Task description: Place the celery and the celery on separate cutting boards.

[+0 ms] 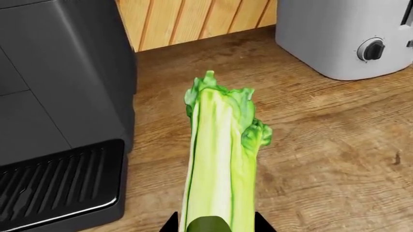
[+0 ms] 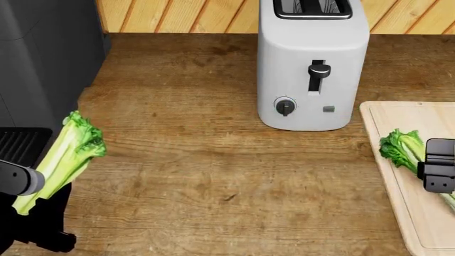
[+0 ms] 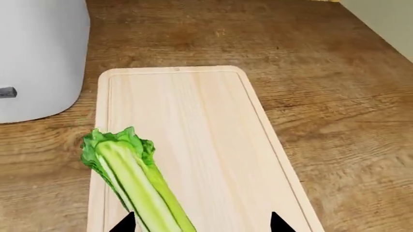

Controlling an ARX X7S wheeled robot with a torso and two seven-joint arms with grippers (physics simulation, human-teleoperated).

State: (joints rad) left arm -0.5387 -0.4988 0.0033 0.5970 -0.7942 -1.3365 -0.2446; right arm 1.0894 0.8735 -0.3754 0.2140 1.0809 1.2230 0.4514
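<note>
My left gripper (image 1: 216,227) is shut on one celery (image 1: 223,159) near its base and holds it above the wooden counter, leafy top pointing away. In the head view this celery (image 2: 67,154) is at the far left, tilted. The second celery (image 3: 139,183) lies on the pale cutting board (image 3: 193,111) with a grooved rim. It is near the board's edge on the toaster side. My right gripper (image 3: 201,224) is open above it, one fingertip beside the stalk. In the head view this celery (image 2: 399,149) and the board (image 2: 416,224) are at the right edge. The tan cutting board is out of view.
A white toaster (image 2: 313,64) stands at the back middle of the counter. It also shows in the left wrist view (image 1: 348,38). A black appliance (image 1: 58,96) with a grated tray stands at the left, close to the held celery. A wood-panelled wall (image 2: 185,16) runs behind.
</note>
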